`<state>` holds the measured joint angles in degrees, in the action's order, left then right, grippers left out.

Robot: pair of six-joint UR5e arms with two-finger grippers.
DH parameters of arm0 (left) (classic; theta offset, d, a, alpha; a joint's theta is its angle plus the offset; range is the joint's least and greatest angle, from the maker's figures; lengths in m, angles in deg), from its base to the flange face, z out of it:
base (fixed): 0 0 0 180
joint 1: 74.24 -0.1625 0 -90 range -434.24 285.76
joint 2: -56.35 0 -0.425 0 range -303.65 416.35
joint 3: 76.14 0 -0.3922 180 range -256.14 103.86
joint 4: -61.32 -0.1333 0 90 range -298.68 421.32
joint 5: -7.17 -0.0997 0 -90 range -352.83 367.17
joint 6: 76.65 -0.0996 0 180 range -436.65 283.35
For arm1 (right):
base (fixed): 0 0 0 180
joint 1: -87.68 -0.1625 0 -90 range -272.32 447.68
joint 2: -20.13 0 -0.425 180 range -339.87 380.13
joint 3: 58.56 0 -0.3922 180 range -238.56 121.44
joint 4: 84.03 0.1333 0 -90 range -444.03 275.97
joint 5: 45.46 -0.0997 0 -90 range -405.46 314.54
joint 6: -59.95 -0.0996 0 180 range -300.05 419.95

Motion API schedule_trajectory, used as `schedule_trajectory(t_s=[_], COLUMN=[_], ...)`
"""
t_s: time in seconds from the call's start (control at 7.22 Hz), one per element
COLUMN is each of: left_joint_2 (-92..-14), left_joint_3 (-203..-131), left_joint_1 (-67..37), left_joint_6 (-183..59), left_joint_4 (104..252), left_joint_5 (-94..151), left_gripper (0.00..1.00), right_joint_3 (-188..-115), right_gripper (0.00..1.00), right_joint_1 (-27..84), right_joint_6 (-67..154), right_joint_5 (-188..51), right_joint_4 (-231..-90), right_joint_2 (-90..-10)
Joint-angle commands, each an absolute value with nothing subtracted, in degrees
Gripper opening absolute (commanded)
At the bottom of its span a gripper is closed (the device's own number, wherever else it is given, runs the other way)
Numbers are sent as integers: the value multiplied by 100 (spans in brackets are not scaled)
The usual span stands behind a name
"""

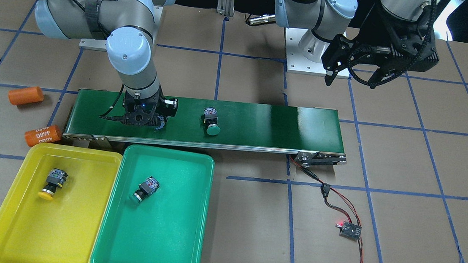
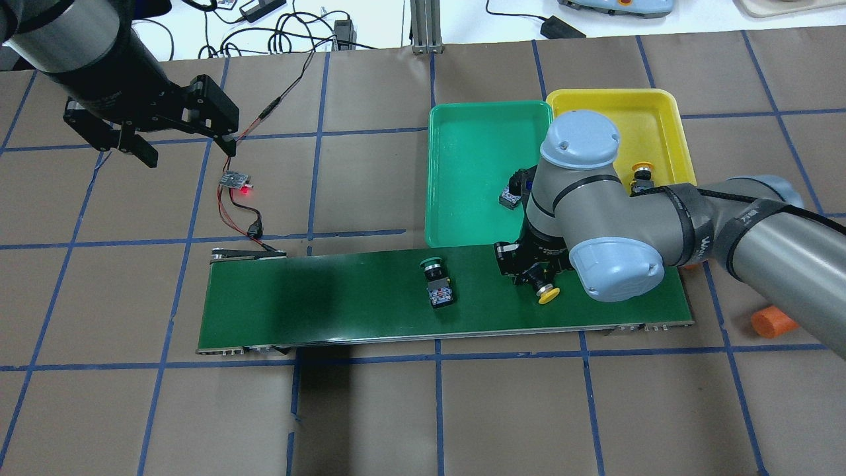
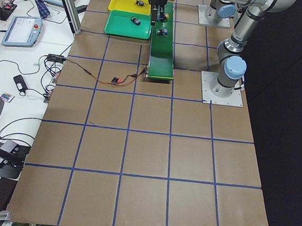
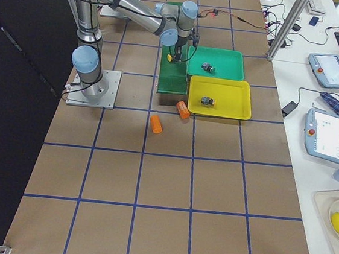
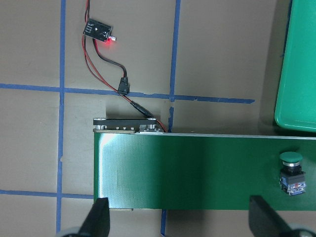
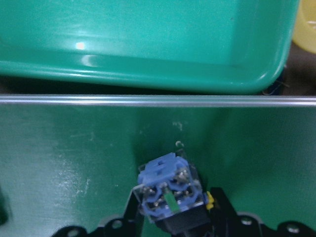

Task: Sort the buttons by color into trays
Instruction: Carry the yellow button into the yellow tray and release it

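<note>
From the front, the right gripper is down on the belt, near the end that borders the trays, so any carry from here is short; its own body hides what it is closing on. A loose green button lies at the belt's middle, not yet picked. The yellow tray and the green tray sit just beside the belt's long edge, touching each other; each holds one button of its own colour, the sorted yellow button and the sorted green button. The left gripper hangs high beyond the belt's other end, out of the way.

From overhead, the cap of the yellow button sticks out from under the right gripper on the belt's side away from the trays; the jaws are closing on its dark body, probably because the flat sides give a firmer hold than the round cap.

The right wrist view shows the button's blue terminal end between the closing jaws, not yet clamped; whether it is lifted off the belt I cannot tell; the green tray's rim lies just past the belt's edge.

The left wrist view shows that gripper's fingers spread wide with nothing between them, over the belt's far end.

In both side views the grips are too small to judge.
</note>
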<state>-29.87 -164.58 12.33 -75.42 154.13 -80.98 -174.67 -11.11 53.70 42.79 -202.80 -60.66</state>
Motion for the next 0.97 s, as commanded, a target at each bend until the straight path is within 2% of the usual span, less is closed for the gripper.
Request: schedule_trajectory(t_s=[0.0, 0.28, 0.55, 0.69, 0.83], left_joint_2=[-2987, -2987, -2987, -2987, -2987], left_joint_3=[-16456, -16456, -16456, -16456, -16456], left_joint_1=[1233, 1233, 1233, 1233, 1233], left_joint_6=[-7542, -7542, -7542, -7542, -7542], left_joint_4=[15413, 15413, 15413, 15413, 15413], left_joint_5=[-8098, -8098, -8098, -8098, -8098], left_gripper=[100, 100, 100, 100, 100], right_joint_3=[-17117, -16572, -15835, -15483, -15245], right_gripper=[0, 0, 0, 11, 85], right_joint_1=[-1041, -762, 185, 312, 321], right_joint_6=[5371, 5380, 5886, 5977, 5977], right_joint_5=[4418, 4427, 4357, 4340, 4305], right_joint_4=[-20260, -20364, -20444, -20714, -21161], right_joint_2=[-6099, -6039, -5374, -4804, -4346])
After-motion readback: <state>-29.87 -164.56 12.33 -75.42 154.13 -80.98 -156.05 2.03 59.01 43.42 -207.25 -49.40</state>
